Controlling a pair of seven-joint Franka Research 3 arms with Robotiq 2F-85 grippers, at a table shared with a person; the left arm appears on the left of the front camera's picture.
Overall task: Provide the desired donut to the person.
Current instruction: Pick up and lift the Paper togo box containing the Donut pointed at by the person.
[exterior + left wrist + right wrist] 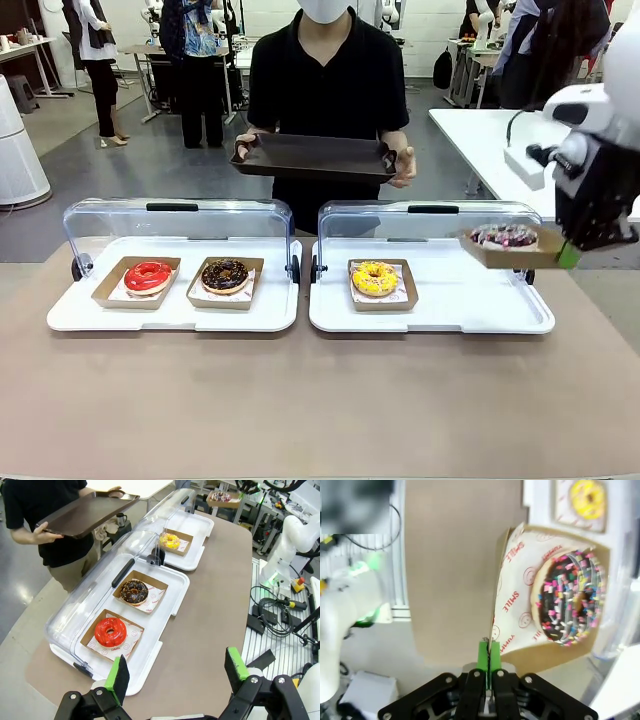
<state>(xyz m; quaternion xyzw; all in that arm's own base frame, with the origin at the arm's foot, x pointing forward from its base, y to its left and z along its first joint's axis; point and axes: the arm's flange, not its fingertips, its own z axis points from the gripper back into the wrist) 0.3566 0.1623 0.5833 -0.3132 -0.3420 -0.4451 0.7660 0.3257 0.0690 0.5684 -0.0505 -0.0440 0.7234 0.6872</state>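
The right hand [568,255] is hanging at 3 o'clock of the front view, above the far right corner of the right case [450,305], its green pads pressed together on the thin rim of a shallow brown cardboard carton [505,260]. In the right wrist view the same hand [490,652] is pinching the carton [545,652] edge together with a corner of the white printed paper liner [512,590]. The sprinkle donut [504,236] is riding in that carton clear of the tabletop [320,400]: a round ring with dark glossy icing dotted with pink, white and blue bits [567,597]. The left hand [176,669] is hovering over the near edge of the matte tan tabletop with its black fingers spread wide apart and nothing between the pads. At 12 o'clock the person [325,80], in a black shirt, is standing across the tabletop, gripping a flat, dark brown rectangular tray [315,157] with a raised lip by both ends. The two white rounded-corner cases are lying side by side, each with a curved clear plastic lid [180,225] tipped back at its far edge. The left case [170,315] is carrying a shiny red donut [148,276] and, at its 3 o'clock, a chocolate donut [225,275], each in its own square carton. The right case is carrying a yellow donut [375,278], at 8 o'clock from the lifted one.
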